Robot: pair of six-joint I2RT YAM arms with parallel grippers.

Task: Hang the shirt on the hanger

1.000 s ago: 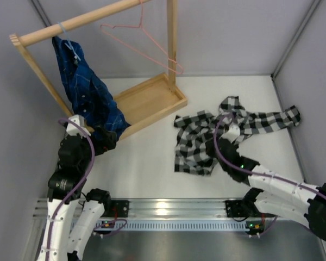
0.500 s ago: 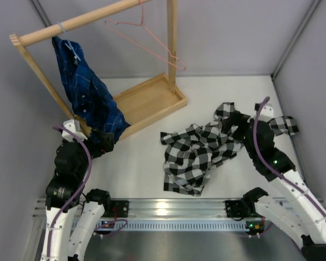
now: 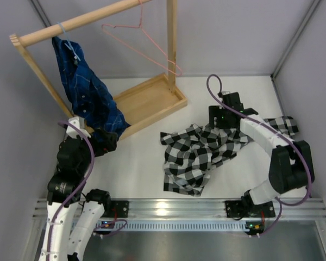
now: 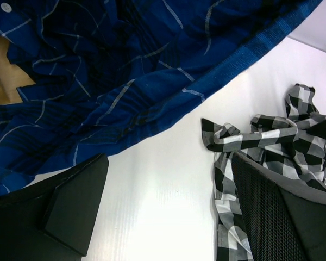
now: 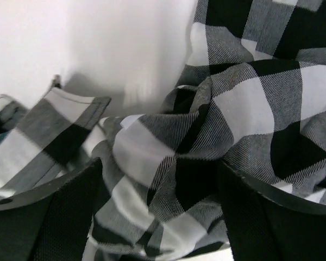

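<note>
Left gripper point(image 4: 168, 217) gapes wide at the hem of the blue shirt point(image 3: 87, 92). Hanger point(image 3: 121, 24) hangs on the rack point(image 3: 76, 23) at 12 o'clock. Shirt point(image 3: 198, 157) lies crumpled on the table point(image 3: 141, 163), at the hanger's 5 o'clock. Right gripper point(image 5: 157, 212) stands wide, fabric bunched between its fingers.

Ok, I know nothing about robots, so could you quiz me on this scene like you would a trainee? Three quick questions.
1. True or false: the checked shirt already hangs on the pink hanger.
2. The right claw is: A) shut on the hanger, B) open over the checked shirt, C) holding the blue shirt.
3. Fill in: the blue shirt hangs from the wooden ____.

Key
1. False: it lies crumpled on the table.
2. B.
3. rail.
</note>
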